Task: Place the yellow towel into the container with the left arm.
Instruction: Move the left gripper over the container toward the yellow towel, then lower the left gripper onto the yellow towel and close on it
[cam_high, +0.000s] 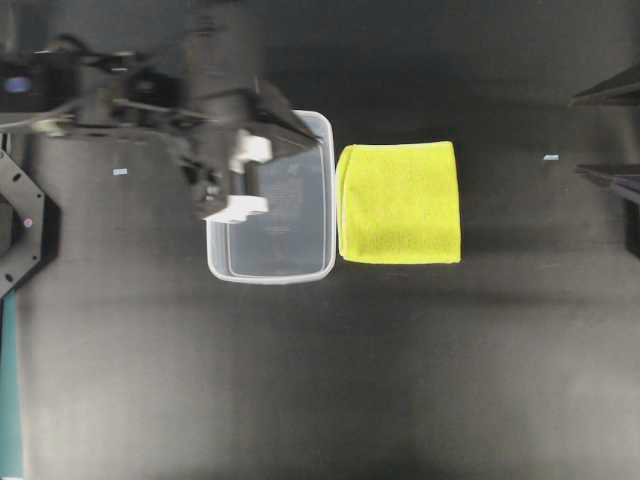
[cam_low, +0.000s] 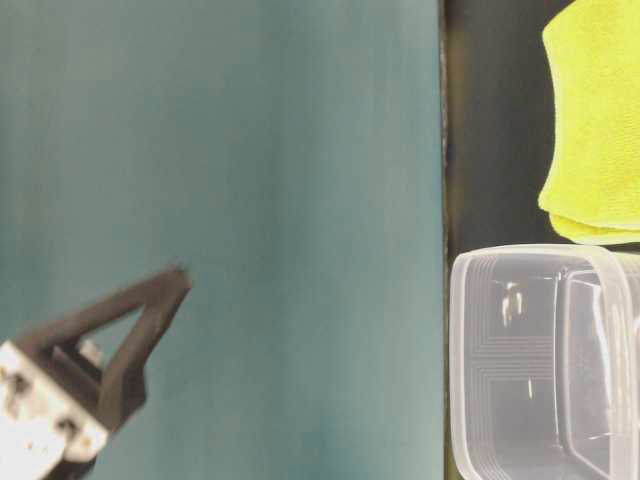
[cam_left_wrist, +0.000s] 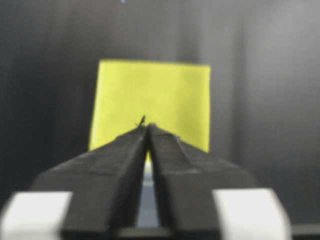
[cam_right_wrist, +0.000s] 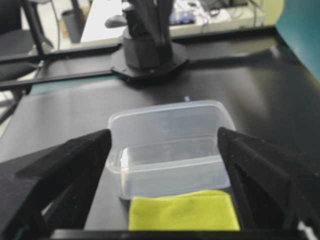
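Nearest me, left gripper jaws look almost closed, holding nothing; right gripper gapes wide, empty. Yellow towel lies just right of the container on black table; teal wall behind.

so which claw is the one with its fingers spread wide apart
The right claw: its black fingers sit far apart, framing the container and yellow towel. The left claw has its fingers nearly together, pointing at the towel.

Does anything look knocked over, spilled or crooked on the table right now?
Nothing stands out. The yellow towel lies neatly folded and flat on the table, right beside the upright, empty container. No spills or damage show.
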